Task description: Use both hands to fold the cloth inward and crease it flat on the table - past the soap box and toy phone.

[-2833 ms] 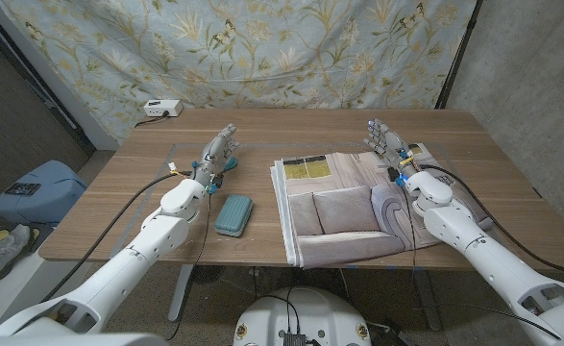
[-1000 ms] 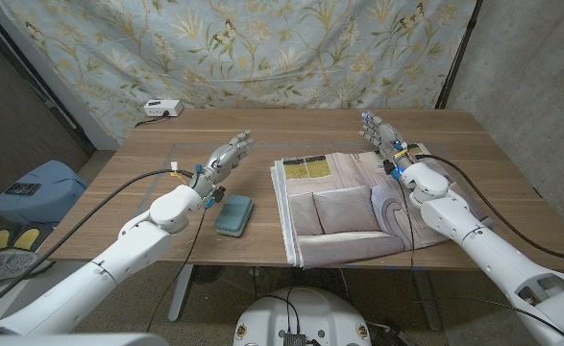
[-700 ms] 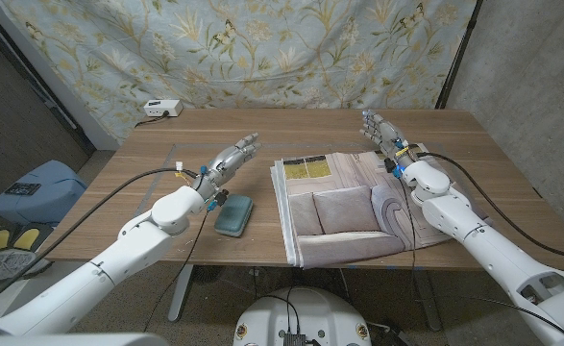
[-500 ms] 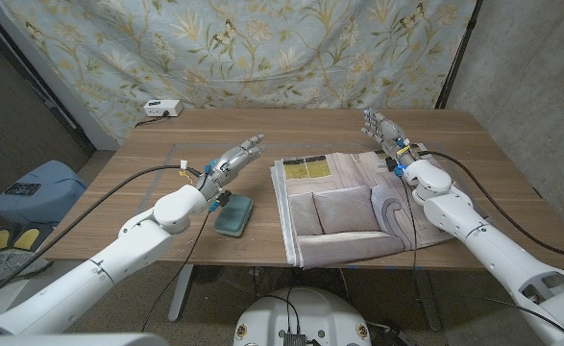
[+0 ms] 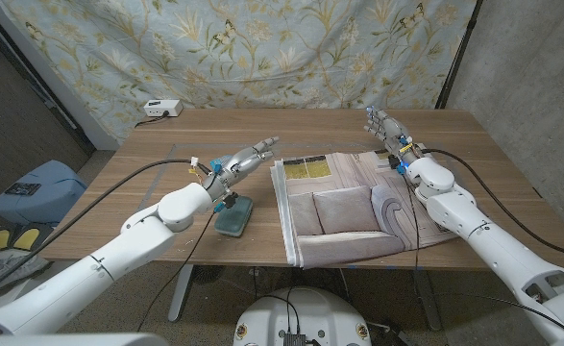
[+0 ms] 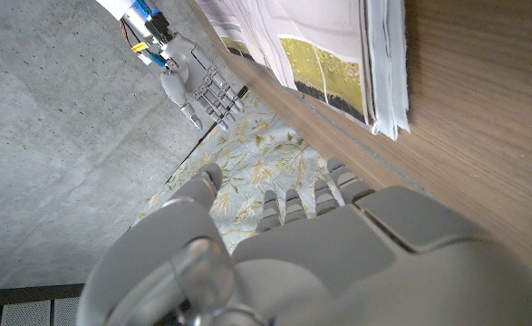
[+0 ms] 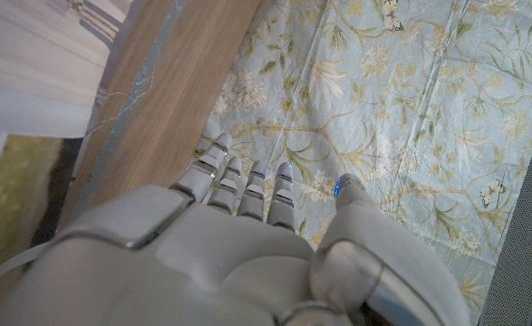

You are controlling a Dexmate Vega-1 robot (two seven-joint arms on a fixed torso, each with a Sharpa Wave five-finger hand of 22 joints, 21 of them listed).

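Note:
The folded cloth [image 5: 344, 207], pale with a yellow-green patch at its far left corner, lies on the table's right half; its layered edge [image 6: 374, 63] shows in the left wrist view. My left hand [image 5: 243, 160] hovers with fingers stretched out toward that far left corner, holding nothing. It is just short of the cloth's edge. My right hand [image 5: 385, 130] stands over the cloth's far right corner, fingers apart and empty; it also shows as the right hand [image 6: 198, 86] in the left wrist view. The teal soap box [image 5: 233, 214] lies left of the cloth, below my left hand.
A small white box [image 5: 162, 109] sits at the table's far left corner. A floral backdrop [image 5: 262, 48] hangs behind the table. Bare wood [image 5: 147, 183] spreads left of the soap box. A blue object [image 5: 32, 190] stands on the floor at the left.
My left hand has moved to the right, from beside the soap box toward the cloth's far left corner. My right hand has shifted only slightly at the far right corner.

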